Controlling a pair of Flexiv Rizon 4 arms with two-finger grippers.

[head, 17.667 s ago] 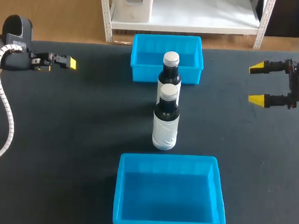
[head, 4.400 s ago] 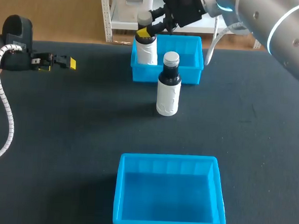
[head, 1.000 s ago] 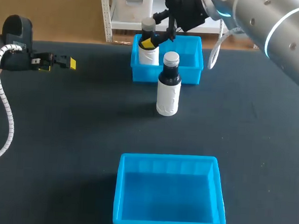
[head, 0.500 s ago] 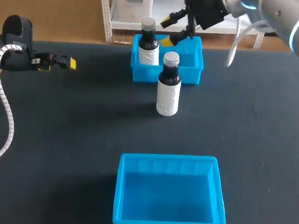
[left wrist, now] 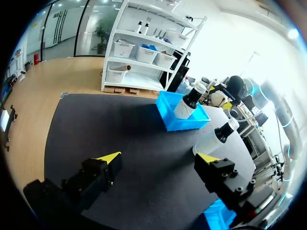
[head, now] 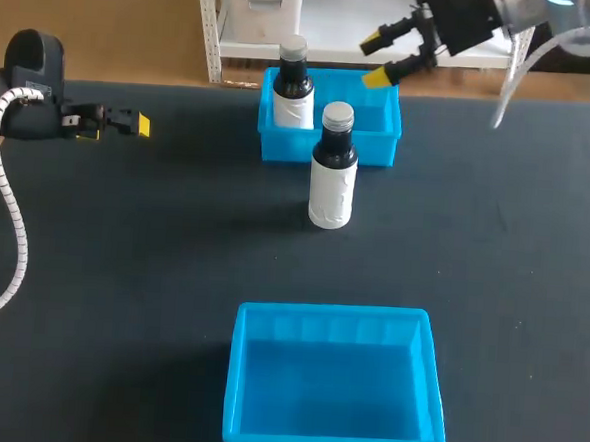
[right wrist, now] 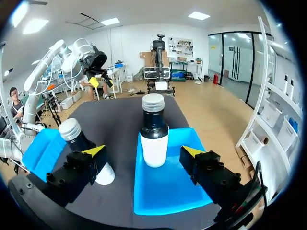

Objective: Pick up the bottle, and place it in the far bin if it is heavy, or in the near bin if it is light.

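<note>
Standing upright, two bottles (head: 292, 86) (head: 332, 173); two blue bins (head: 280, 145) (head: 330, 383).

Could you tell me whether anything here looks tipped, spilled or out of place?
Nothing stands out: one bottle stands upright in the far bin, the other bottle upright just in front of it.

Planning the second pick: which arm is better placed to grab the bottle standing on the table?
Probably the right: the right gripper, open, hovers by the far bin, close to the bottle; the left gripper sits farther away, off to the side.
</note>
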